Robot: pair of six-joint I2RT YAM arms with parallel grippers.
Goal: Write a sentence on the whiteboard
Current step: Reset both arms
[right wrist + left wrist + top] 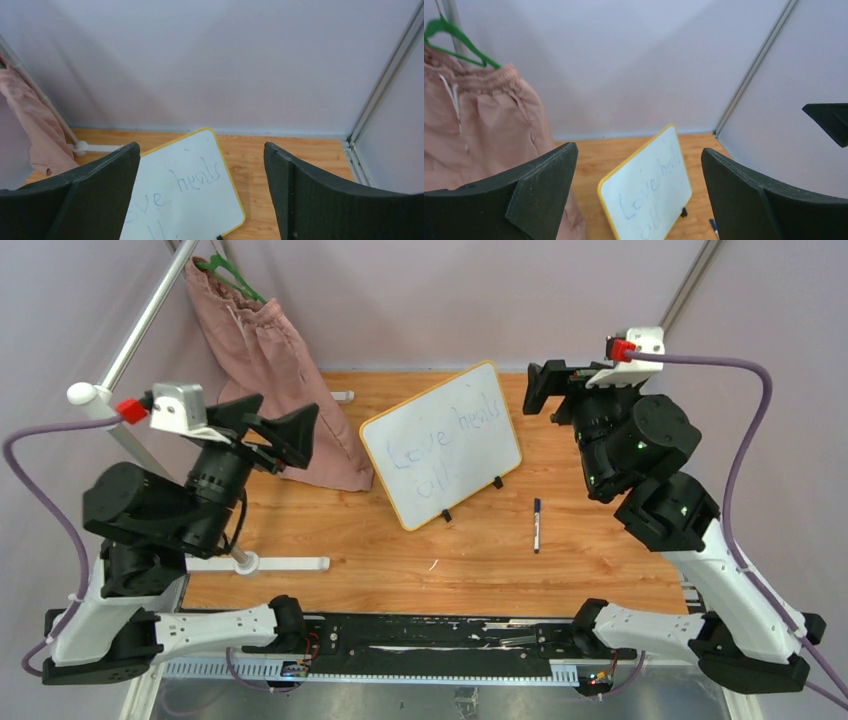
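Observation:
The whiteboard (441,445), white with a yellow frame and two black feet, stands tilted at the middle of the wooden table. The sentence (440,445) on it reads "Love heals all" in faint blue, in two lines. The board also shows in the left wrist view (646,195) and the right wrist view (185,195). A blue marker (537,524) lies flat on the table right of the board. My left gripper (290,435) is open and empty, raised left of the board. My right gripper (540,385) is open and empty, raised right of the board.
A pair of pink trousers on a green hanger (232,275) hangs from a white stand (240,560) at the back left. Tent walls close the back and sides. A black rail (430,635) runs along the near edge.

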